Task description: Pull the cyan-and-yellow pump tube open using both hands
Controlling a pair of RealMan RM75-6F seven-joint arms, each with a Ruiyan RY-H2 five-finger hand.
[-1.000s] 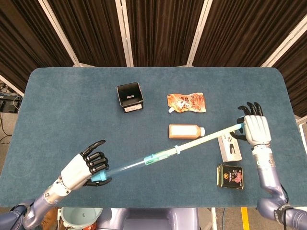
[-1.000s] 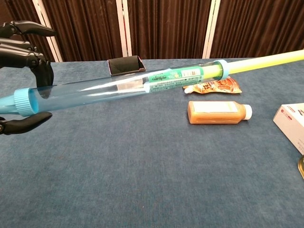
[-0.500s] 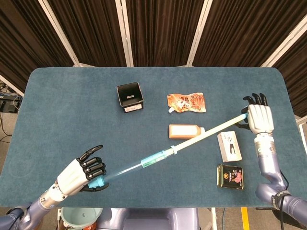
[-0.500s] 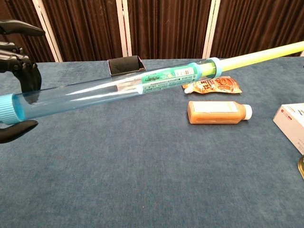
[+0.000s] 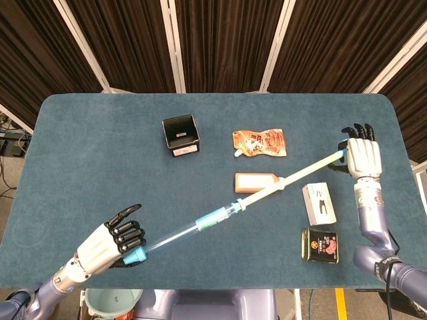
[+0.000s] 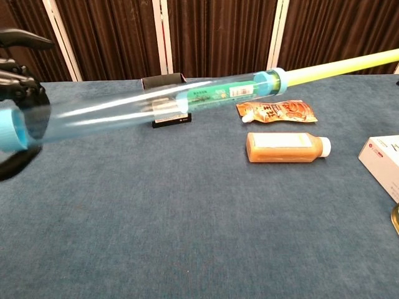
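The pump tube [image 5: 220, 215] hangs in the air above the table, slanting from front left to back right. My left hand [image 5: 107, 244] grips its cyan capped end [image 5: 135, 254] near the table's front edge. My right hand [image 5: 361, 157] holds the far tip of the yellow inner rod [image 5: 293, 177] at the right side. The rod is drawn far out of the clear cyan barrel [image 6: 143, 109]. In the chest view the barrel crosses the frame, and my left hand [image 6: 19, 81] shows at the left edge around the cap. The right hand is outside that view.
A black box [image 5: 181, 135], an orange snack pouch [image 5: 259, 143] and an orange bottle [image 5: 257, 181] lie under or behind the tube. A white carton [image 5: 319, 203] and a dark tin [image 5: 319, 245] sit near my right forearm. The blue table [image 5: 100, 160] stretches left.
Both hands have moved apart: the left toward the front left, the right back and to the right. More yellow rod shows outside the barrel.
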